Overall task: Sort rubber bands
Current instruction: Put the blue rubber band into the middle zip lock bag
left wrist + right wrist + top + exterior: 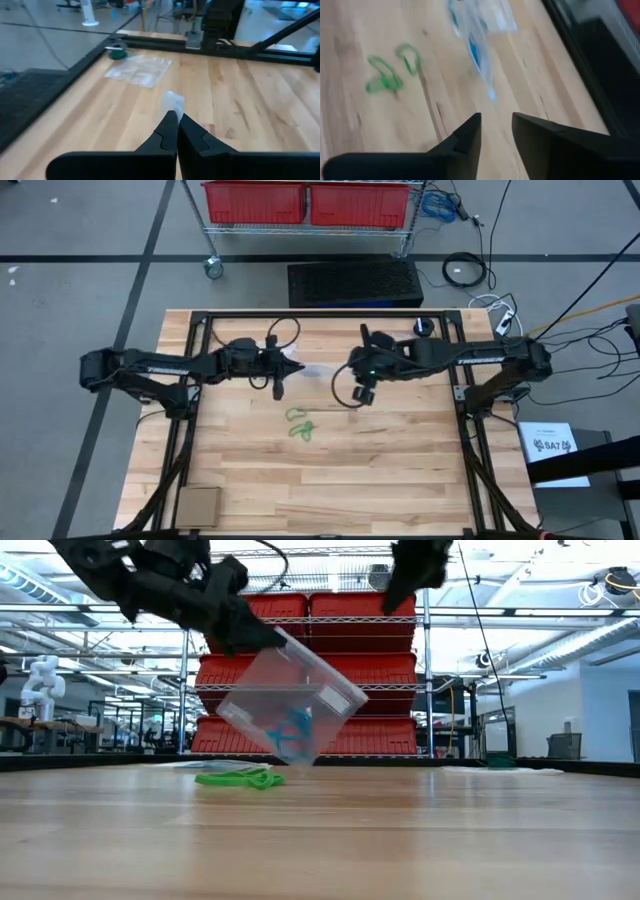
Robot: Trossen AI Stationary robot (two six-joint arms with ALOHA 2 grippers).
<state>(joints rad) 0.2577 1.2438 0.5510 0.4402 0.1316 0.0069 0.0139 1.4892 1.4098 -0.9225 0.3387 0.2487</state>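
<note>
Figure. The left hand (268, 637), fingers pressed together on one corner of a clear plastic bag (290, 705), held the bag tilted above the tabletop (400, 460), at upper centre of the low view. The right hand (496, 131), fingers apart and holding nothing, stood just right of the bag at centre of the high view.

Risks. A pinch on one corner could have let the thin film slip out, dropping the bag. The tilt could have spilled the contents if the mouth pointed downward; which edge was open could not be told. The empty right hand could have brushed the hanging bag on its way to the loose bands and set it swinging.

Containers. The held bag contained blue rubber bands (290, 732), gathered at its lower end. A second clear bag (140, 71) lay flat on the tabletop, upper left in the left wrist view; its contents could not be made out. Green rubber bands (299, 423) lay loose on the tabletop, just below centre of the high view.
</note>
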